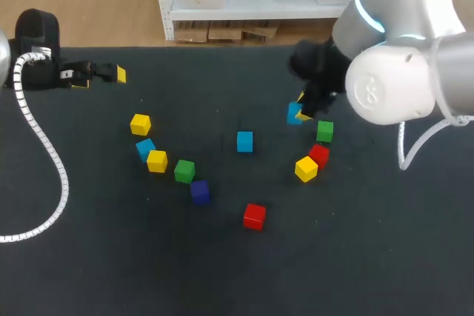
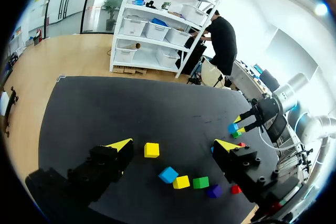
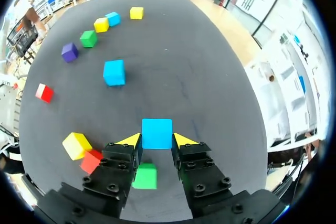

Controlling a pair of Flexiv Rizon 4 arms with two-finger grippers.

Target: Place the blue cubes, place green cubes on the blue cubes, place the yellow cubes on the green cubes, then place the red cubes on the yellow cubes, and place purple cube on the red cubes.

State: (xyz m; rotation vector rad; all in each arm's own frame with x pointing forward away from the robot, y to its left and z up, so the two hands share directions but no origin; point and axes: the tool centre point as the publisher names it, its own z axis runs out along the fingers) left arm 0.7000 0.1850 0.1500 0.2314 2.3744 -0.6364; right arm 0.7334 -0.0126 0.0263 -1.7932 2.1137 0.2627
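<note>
My right gripper (image 3: 157, 140) is shut on a light blue cube (image 3: 157, 133), both yellow tips pressed to its sides; in the head view that held blue cube (image 1: 294, 113) is at the right of the middle. Just beside it lie a green cube (image 1: 324, 131), a red cube (image 1: 319, 155) and a yellow cube (image 1: 306, 169). A second blue cube (image 1: 244, 141) sits alone mid-table. To the left lie a yellow cube (image 1: 140, 124), a third blue cube (image 1: 145, 149), another yellow cube (image 1: 156, 160), a green cube (image 1: 184, 171), a purple cube (image 1: 199, 191) and a red cube (image 1: 254, 216). My left gripper (image 1: 101, 78) is open and empty at the far left.
A white ribbed cable (image 1: 44, 160) trails from my left arm over the table's left side. The dark table (image 1: 355, 257) has bare surface along its front and right.
</note>
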